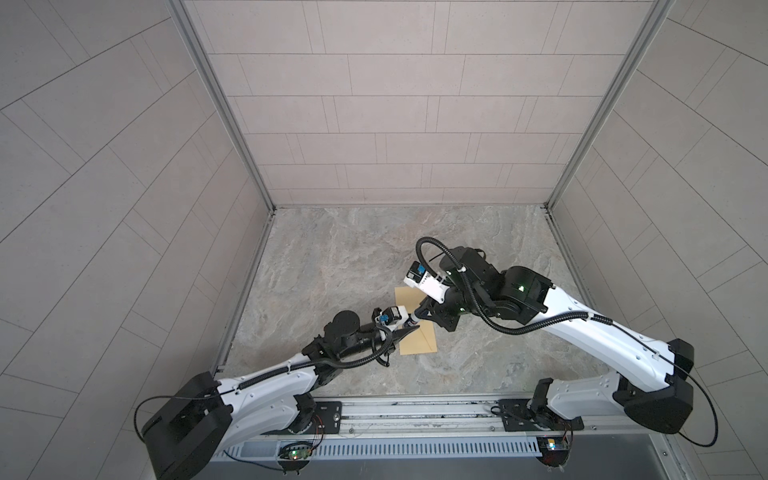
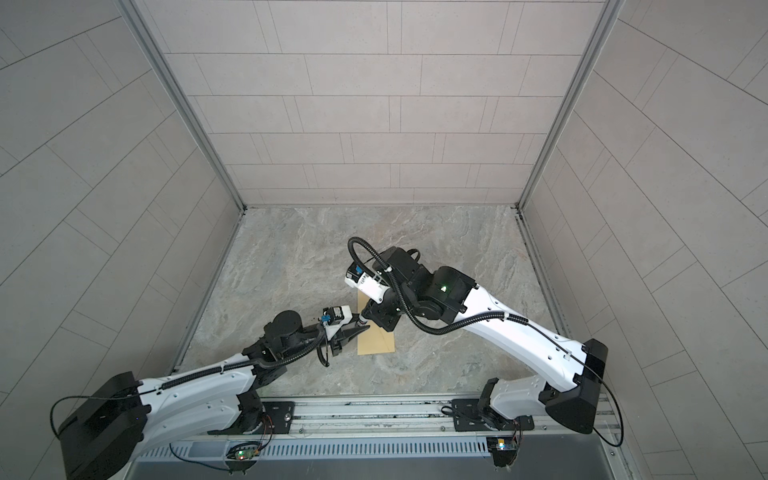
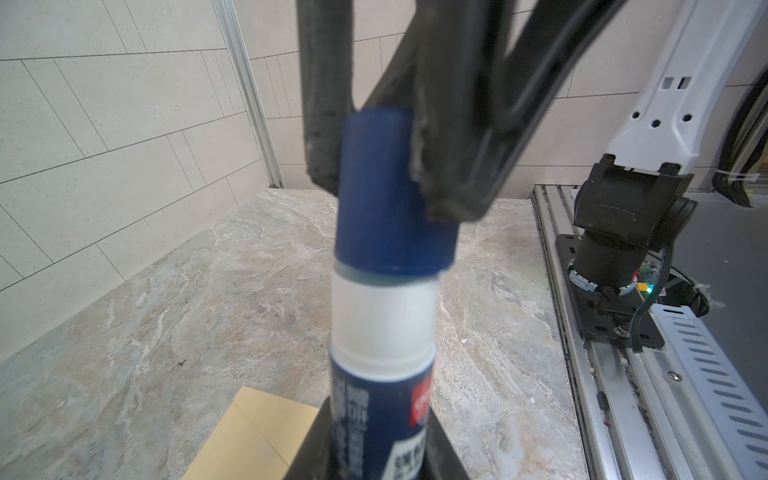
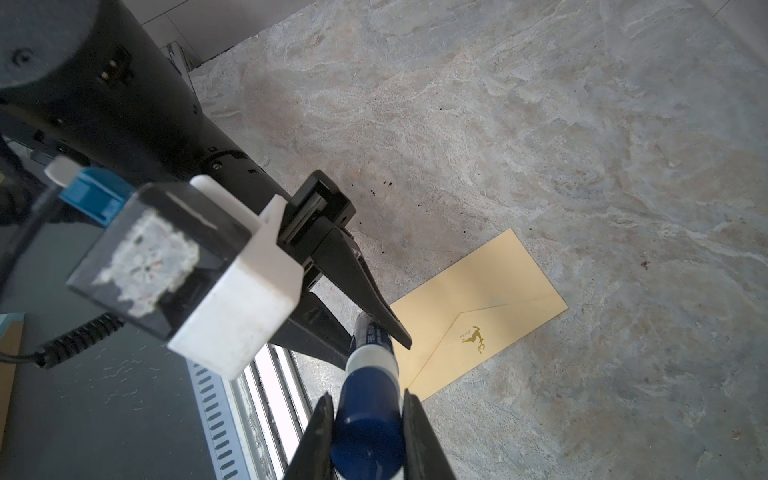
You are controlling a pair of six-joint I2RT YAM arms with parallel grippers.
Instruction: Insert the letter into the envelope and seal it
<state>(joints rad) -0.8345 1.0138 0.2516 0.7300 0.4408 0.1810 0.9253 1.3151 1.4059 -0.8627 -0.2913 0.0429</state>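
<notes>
a: where is the plain mustard-tan paper envelope [image 4: 490,291] lying?

b: it is lying flat on the grey marbled worktop [image 1: 332,257], towards the front middle in both top views. its pointed flap is lying folded down against the face, and a small gold deer mark is showing near the flap's tip. whether the flap is stuck down, i cannot tell.

a: and what are the two arms doing?

b: they are meeting over the envelope. the left pincer [image 4: 370,332] is clamping the labelled barrel of a dark blue and white plastic glue stick [image 3: 382,324]. the right pincer [image 4: 368,397] is clamping the plain dark blue end of the same stick, one finger pressing on each side.

a: so how is the stick sitting?

b: it is hanging between the two pincers, its white band showing in the gap between them, with the envelope lying underneath and partly hidden by the arms in both top views.
</notes>
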